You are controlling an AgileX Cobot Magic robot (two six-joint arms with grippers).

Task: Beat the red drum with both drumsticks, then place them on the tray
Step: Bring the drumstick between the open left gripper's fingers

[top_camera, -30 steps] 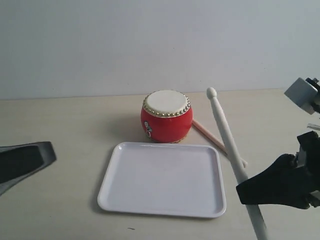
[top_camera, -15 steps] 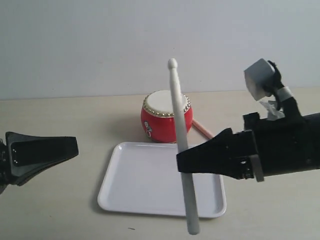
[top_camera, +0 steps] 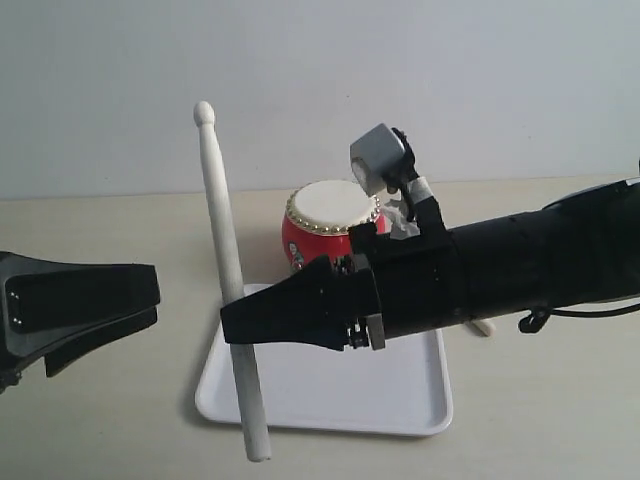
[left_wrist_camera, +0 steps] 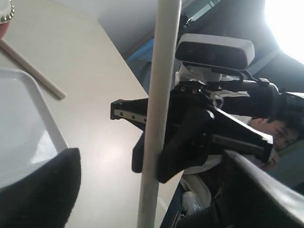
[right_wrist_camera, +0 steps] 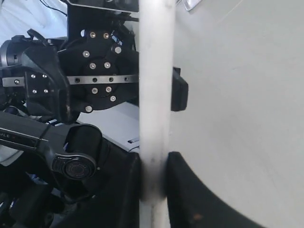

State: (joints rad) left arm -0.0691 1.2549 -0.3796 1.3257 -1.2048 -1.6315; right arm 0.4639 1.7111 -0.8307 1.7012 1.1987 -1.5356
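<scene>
Stretching across the scene from the right, the black right arm is held well above a white tray (top_camera: 320,390) on a pale tabletop (top_camera: 120,230). Its right claw (top_camera: 235,325) is clamped on a white drumstick (top_camera: 226,250), gripping it below the middle. The stick stands nearly upright, with its rounded tip at the top leaning slightly left and its butt end hanging down. In the exterior view the stick crosses in front of the tray's left edge. The right wrist view shows the stick as a blurred pale bar pinched between two dark fingers.

Facing it from the left, the left claw (top_camera: 152,305) is spread wide and grips nothing. In the exterior view it sits just beside the held stick without touching it. In the left wrist view the stick rises in the gap between that claw's two dark fingers (left_wrist_camera: 40,190).

The red drum (top_camera: 325,235) stands on the tabletop just behind the tray, cream skin upward. The right arm hides its lower right part.

The second drumstick (left_wrist_camera: 31,69), a thin tan stick, lies flat on the tabletop beside the tray. In the exterior view the right arm hides most of it.

A small grey camera (top_camera: 375,158) sits on top of the right arm's wrist.
</scene>
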